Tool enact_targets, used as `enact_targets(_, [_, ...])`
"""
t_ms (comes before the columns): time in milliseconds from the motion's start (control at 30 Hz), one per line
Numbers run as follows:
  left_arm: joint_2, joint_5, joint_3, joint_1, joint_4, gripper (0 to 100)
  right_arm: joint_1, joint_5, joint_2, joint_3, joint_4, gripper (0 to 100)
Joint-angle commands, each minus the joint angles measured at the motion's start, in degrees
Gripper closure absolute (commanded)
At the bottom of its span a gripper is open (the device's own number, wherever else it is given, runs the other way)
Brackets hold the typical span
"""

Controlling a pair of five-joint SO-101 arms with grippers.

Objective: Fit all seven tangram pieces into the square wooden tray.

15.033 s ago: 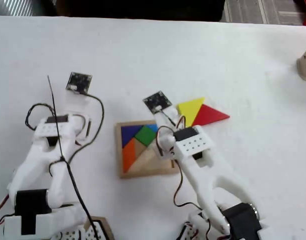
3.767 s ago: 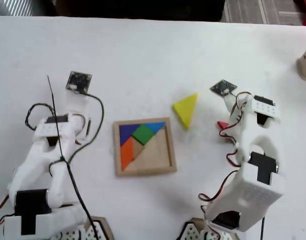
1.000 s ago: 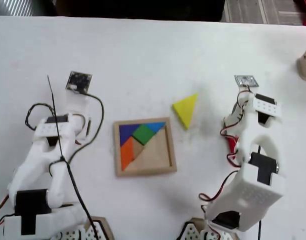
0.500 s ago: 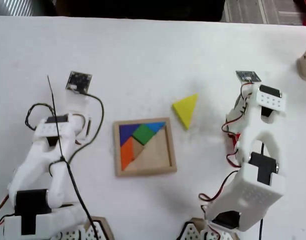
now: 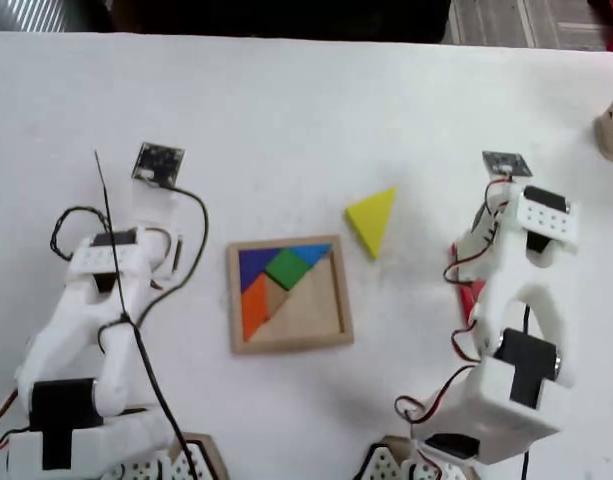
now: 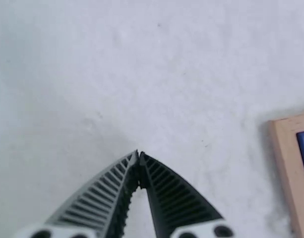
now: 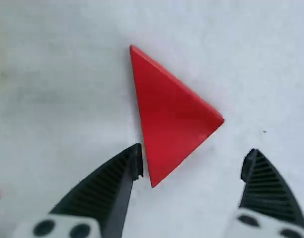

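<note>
The square wooden tray (image 5: 341,300) lies mid-table, with blue, green, orange and tan pieces in its left and far part. Its edge (image 6: 286,168) also shows in the left wrist view. A yellow triangle (image 5: 372,220) lies on the table just beyond the tray's right corner. A red triangle (image 7: 169,119) lies flat on the white table, and my right gripper (image 7: 194,161) is open with its fingertips either side of the triangle's near corner. In the high view a bit of the red triangle (image 5: 470,296) peeks from under the right arm (image 5: 521,300). My left gripper (image 6: 138,157) is shut and holds nothing, left of the tray.
A pale wooden pegged block (image 5: 612,125) stands at the table's right edge. A wooden block (image 5: 204,455) sits by the left arm's (image 5: 91,300) base, with a black cable (image 5: 126,310) trailing over it. Bare white table lies beyond the tray.
The right arm has left the tray and swung to the right, and the red triangle now lies apart from the yellow one. Over the last second its wrist drifted slightly further right. The left arm is still.
</note>
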Motion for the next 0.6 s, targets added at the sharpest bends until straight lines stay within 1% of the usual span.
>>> enact_targets(0, [-0.40,0.35,-1.05,0.75,-1.23,98,-1.10,-3.34,-4.26,6.24,-9.19,69.0])
enact_targets(67, [-0.40,0.35,-1.05,0.75,-1.23,98,-1.10,-3.52,-4.26,7.91,-12.53,69.0])
enact_targets(233, [-0.40,0.35,-0.97,0.75,-1.14,98,-2.33,-3.78,-4.26,7.47,-13.05,69.0])
enact_targets(433, [-0.40,0.35,-0.97,0.75,-1.14,98,-5.23,-3.96,-4.18,6.59,-12.18,68.7])
enact_targets(567, [-0.40,0.35,-0.97,0.75,-1.14,98,-4.97,-3.96,-4.18,4.13,-7.96,68.7])
